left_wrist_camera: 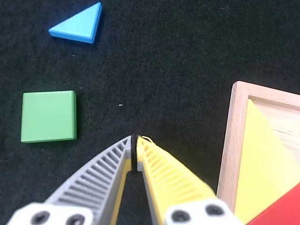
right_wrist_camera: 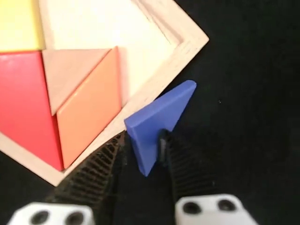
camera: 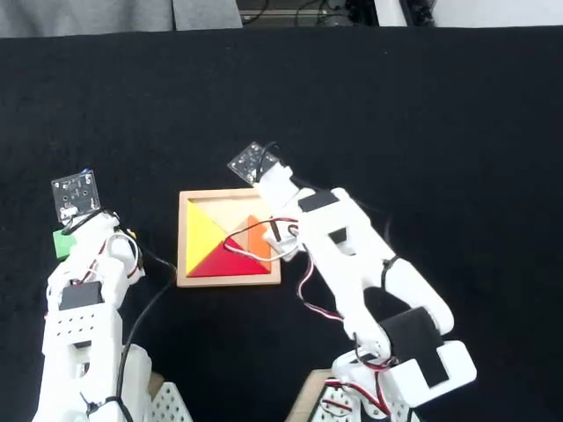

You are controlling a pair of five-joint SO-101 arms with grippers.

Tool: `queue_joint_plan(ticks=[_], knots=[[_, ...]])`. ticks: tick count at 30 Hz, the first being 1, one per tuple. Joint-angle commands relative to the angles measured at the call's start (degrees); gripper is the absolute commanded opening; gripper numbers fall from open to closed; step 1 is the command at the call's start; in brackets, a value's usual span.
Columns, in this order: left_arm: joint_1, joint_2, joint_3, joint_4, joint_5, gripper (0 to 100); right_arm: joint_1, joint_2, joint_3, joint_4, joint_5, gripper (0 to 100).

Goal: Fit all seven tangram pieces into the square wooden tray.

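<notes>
Dark-blue piece in grip of right claw at tray rim; left claw clenched near green square.

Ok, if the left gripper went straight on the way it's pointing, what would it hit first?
Probably the table top: the left gripper, shut, points over bare black cloth between the green square and the wooden tray. The light blue triangle lies farther on, off toward the square's side.

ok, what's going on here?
The right gripper is shut on a dark blue piece at the rim of the wooden tray, not yet inside. A yellow piece, a red piece and an orange piece lie in the tray. The left gripper is shut and empty, near a green square and light blue triangle on the black cloth.
</notes>
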Motion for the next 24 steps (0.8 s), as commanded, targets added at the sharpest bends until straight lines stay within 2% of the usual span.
queue_joint_plan(ticks=[1, 9, 19, 24], knots=[[-0.2, -1.0, -0.3, -1.1, 0.3, 3, 1.4, -0.1, -4.0, -0.3, 0.5, 5.3], [-0.1, -1.0, -0.3, -1.1, 0.3, 3, 9.3, -0.1, -6.5, -0.3, 0.1, 5.0], [-0.2, -1.0, -0.3, -1.1, 0.3, 3, 10.3, -0.1, -6.7, 0.9, -1.3, 4.9], [-0.2, -1.0, -0.3, -1.1, 0.3, 3, 14.2, -0.1, -7.5, 0.9, -1.6, 4.9]])
